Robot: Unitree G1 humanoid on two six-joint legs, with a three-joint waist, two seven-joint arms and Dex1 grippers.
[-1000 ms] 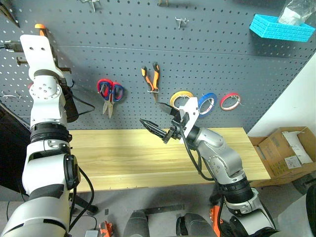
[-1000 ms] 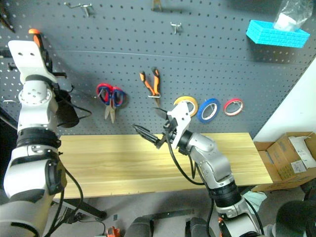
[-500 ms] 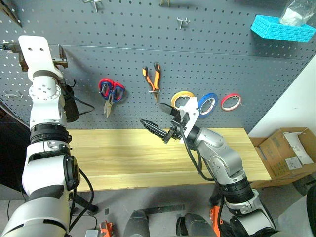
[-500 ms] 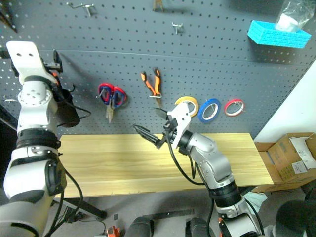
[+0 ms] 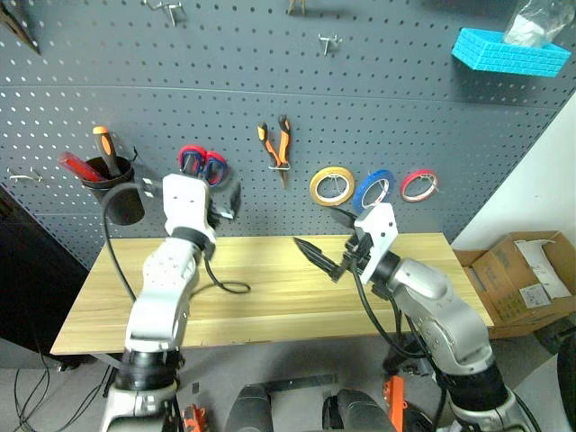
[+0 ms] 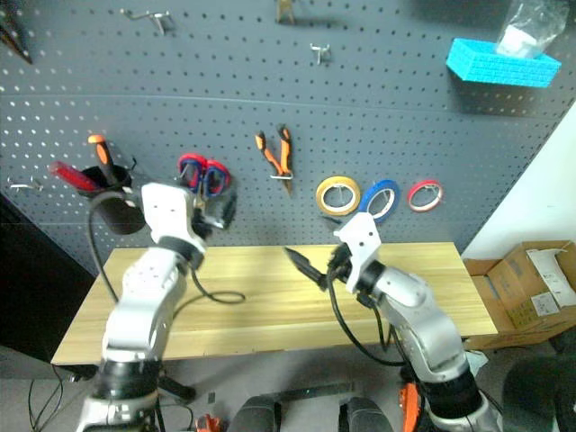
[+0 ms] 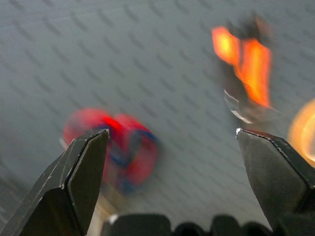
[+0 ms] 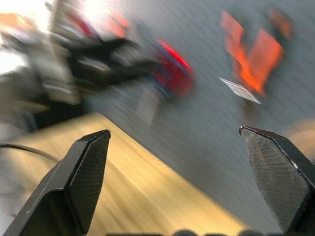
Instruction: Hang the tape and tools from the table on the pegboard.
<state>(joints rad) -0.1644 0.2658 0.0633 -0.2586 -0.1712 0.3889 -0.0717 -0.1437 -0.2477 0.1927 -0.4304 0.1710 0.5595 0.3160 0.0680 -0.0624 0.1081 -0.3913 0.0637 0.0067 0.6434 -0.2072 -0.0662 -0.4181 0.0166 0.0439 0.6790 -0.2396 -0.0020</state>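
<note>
In the left eye view, you are looking at the pegboard (image 5: 405,108) already carrying the task's things. The scissors (image 5: 200,165) are hanging blades down, and the pliers (image 5: 274,146) are hanging handles up, long axis upright. The blue tape (image 5: 373,189) is sitting on its hook between the yellow roll (image 5: 331,185) and the red roll (image 5: 419,184). The screwdriver (image 5: 105,148) is standing handle up in the black cup (image 5: 124,202).

The left claw (image 5: 225,200) is hovering over the back edge of the counter (image 5: 270,297). It is spread wide and holding nothing, with the scissors lying just up and to its left. The right claw (image 5: 328,236) is also gaping empty over the counter, with the blue tape up and to its right.

The right eye view is giving you the same layout. The left arm is the nearer one to the scissors and the right arm the nearer one to the tapes, with the pliers hanging above and between the two.

In the left wrist view, its fingers (image 7: 83,162) are standing far apart. The scissors are showing ahead between them and the pliers further across, both blurred.

In the right wrist view, the fingers (image 8: 83,177) are likewise standing wide. The pliers are showing as an orange smear on the board ahead.

By my judgement you are finishing: the things are all lying up and ahead of both claws, hung.
</note>
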